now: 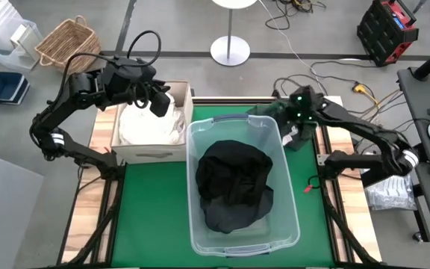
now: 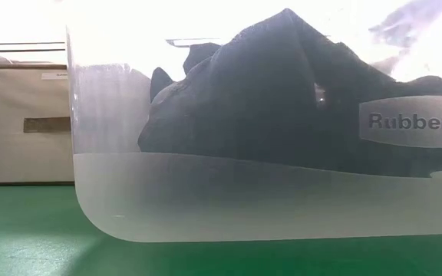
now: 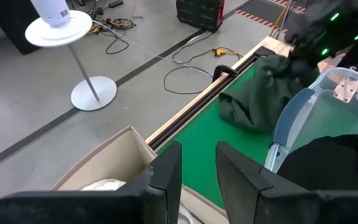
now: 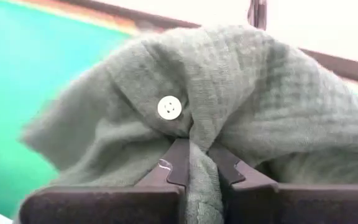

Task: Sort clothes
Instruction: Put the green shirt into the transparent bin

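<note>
While your right gripper (image 4: 199, 163) pinches the green shirt (image 4: 229, 93) in its fingers, lift it toward the tub (image 1: 200, 142); left gripper (image 3: 197, 165), fingers released, waits over the box (image 1: 151, 155).

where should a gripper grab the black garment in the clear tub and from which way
Grip the bunched crest at the middle of the black garment, coming straight down from above. It lies heaped inside the clear tub, whose walls block any sideways approach, and the raised folds give the fingers something to pinch.
</note>
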Robot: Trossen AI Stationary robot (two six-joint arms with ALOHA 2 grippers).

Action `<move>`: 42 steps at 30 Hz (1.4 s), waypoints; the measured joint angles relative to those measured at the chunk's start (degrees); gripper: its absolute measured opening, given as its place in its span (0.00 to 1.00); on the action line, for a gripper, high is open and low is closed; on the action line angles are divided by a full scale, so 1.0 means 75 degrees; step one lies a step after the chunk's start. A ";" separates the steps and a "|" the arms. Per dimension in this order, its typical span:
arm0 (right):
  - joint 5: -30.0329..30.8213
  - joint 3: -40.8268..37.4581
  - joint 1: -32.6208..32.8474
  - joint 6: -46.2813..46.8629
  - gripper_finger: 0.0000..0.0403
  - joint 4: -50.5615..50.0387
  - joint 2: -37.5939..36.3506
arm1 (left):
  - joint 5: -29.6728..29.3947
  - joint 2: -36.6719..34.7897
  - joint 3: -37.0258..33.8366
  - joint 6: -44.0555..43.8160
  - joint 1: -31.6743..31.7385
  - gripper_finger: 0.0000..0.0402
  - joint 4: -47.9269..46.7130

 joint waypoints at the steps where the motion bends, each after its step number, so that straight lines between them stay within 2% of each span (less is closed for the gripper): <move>1: 0.0008 0.0093 0.0000 0.0041 0.04 -0.0017 -0.0236 | 0.0000 0.0000 0.0000 -0.0005 0.0000 0.19 0.0000; 11: 0.0119 0.0692 0.0000 0.0305 0.03 -0.0124 -0.1877 | 0.0003 0.0000 0.0000 -0.0002 0.0000 0.19 0.0096; 21: -0.0218 0.1914 0.0000 0.0521 0.03 -0.0080 -0.2446 | 0.0005 0.0000 -0.0003 0.0002 0.0000 0.19 0.0221; 30: -0.1194 0.4182 0.0038 0.0503 0.03 0.0066 -0.2085 | 0.0004 0.0000 -0.0003 0.0198 0.0000 0.19 0.0436; 36: -0.2416 0.5498 0.0038 0.0867 0.03 0.0273 -0.1760 | 0.0006 -0.0002 -0.0003 0.0642 0.0000 0.19 0.0858; 42: -0.3916 0.6091 0.0111 0.1801 0.03 0.0994 -0.1571 | 0.0006 -0.0015 -0.0003 0.0877 0.0001 0.19 0.1040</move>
